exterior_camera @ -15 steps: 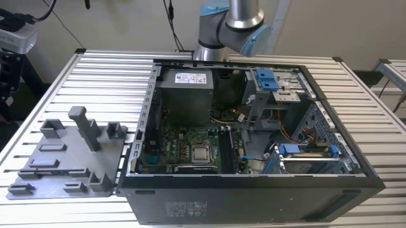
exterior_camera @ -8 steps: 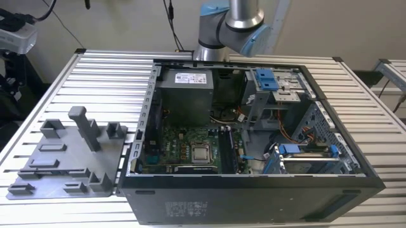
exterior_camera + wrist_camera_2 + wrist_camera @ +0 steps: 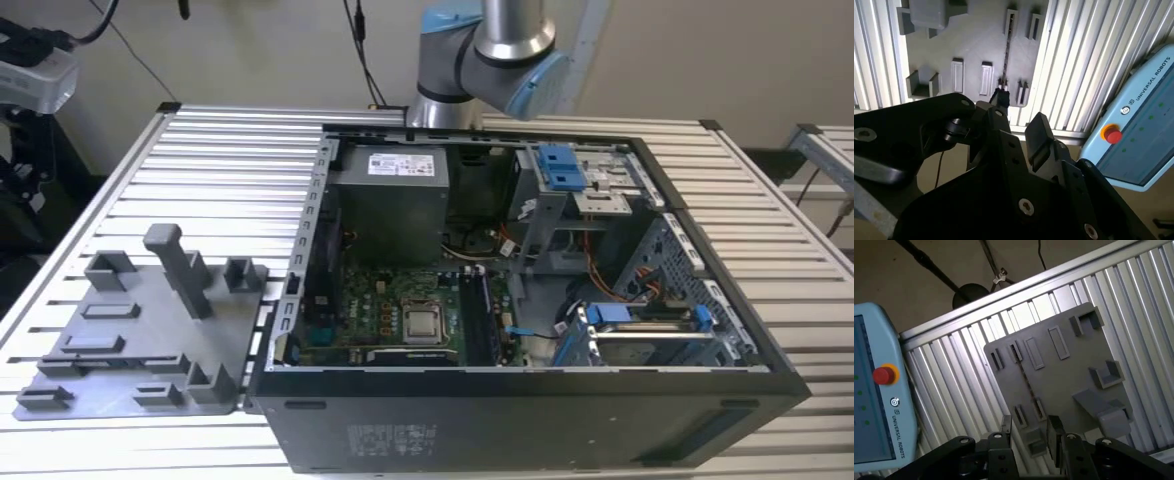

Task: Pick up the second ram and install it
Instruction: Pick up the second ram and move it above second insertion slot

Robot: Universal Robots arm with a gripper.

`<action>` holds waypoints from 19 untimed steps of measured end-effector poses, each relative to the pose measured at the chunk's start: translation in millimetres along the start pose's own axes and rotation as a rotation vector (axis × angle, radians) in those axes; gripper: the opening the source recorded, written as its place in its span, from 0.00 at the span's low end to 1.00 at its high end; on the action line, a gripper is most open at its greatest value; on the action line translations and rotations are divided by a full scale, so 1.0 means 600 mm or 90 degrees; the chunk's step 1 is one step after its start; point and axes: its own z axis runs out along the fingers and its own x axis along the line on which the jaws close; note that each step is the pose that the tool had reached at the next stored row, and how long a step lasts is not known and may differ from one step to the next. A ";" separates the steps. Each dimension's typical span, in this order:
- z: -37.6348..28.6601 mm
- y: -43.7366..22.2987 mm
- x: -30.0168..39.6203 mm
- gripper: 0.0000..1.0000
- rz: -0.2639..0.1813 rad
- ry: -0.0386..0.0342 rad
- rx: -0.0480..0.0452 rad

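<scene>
Ribbed silver aluminium table (image 3: 227, 150), loaded.
Open black metal computer case (image 3: 534, 425); flat grey plastic tray (image 3: 134, 335) just beside it, on the exterior view's left.

My arm (image 3: 514, 22) is a smooth silver tube that runs into rounded grey joints (image 3: 461, 60) closed by pale blue caps (image 3: 542, 84). My gripper (image 3: 1019, 112) is matt black all over, built of flat, angular plates. Its two fingers (image 3: 1040, 131) are blocky with squared tips. Small silver screws (image 3: 1026, 206) sit sunk in round holes along the plates, and a thin black cable (image 3: 939, 167) trails beside the body. In the first wrist view the gripper (image 3: 1030, 432) shows black links pinned with pale screws (image 3: 1069, 436).
</scene>
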 end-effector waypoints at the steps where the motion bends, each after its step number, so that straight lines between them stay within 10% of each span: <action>1: 0.000 0.000 0.000 0.42 0.000 0.0000 0.0000; 8: 0.004 0.000 0.000 0.42 -0.005 -0.0004 0.0007; 19: 0.020 0.001 -0.001 0.42 -0.118 -0.0016 0.0060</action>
